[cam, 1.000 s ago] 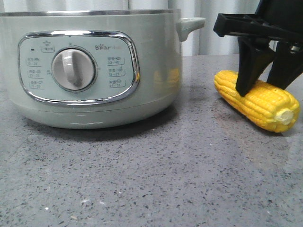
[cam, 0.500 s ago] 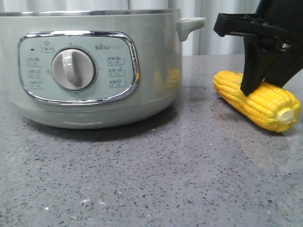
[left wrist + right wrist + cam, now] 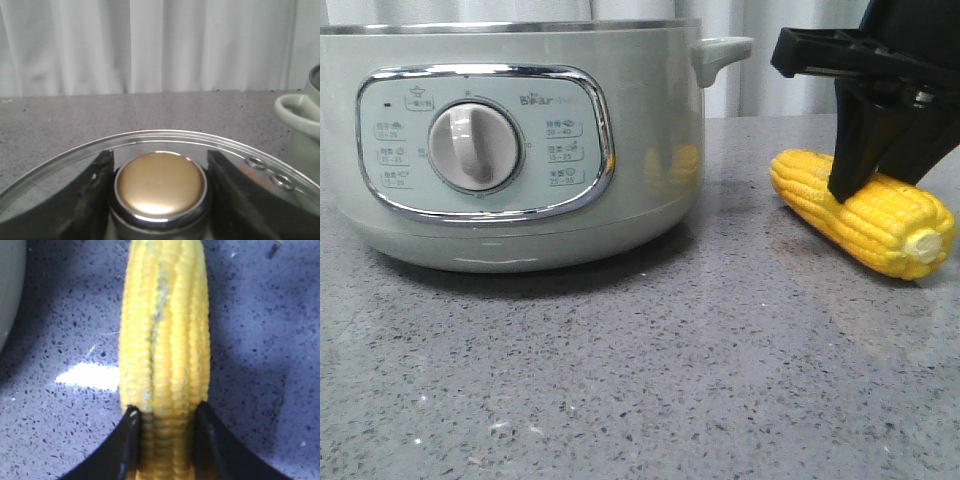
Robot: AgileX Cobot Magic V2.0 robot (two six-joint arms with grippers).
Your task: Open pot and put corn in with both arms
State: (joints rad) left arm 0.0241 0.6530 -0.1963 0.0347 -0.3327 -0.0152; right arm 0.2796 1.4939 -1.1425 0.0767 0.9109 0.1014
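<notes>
Right wrist view shows the two black fingers [image 3: 131, 440] of the right gripper [image 3: 166, 437] closed narrow on the corn [image 3: 165, 340], one finger pressing each side of the cob around its middle. From the front view, this gripper [image 3: 855, 185] comes down from above onto the middle of the corn [image 3: 865, 215], which lies on the grey speckled table [image 3: 640, 380], to the right of the pot [image 3: 510, 140] and apart from it, with its pale stub end pointing toward the camera. Left wrist view shows the left gripper [image 3: 159, 187] with its dark fingers [image 3: 90, 195] on both sides of a round golden knob [image 3: 160, 182], touching or almost touching it; this knob belongs to a glass lid [image 3: 150, 137]. Beside the lid stands the pot handle [image 3: 297, 112], and white curtains [image 3: 150, 45] hang behind the table.
</notes>
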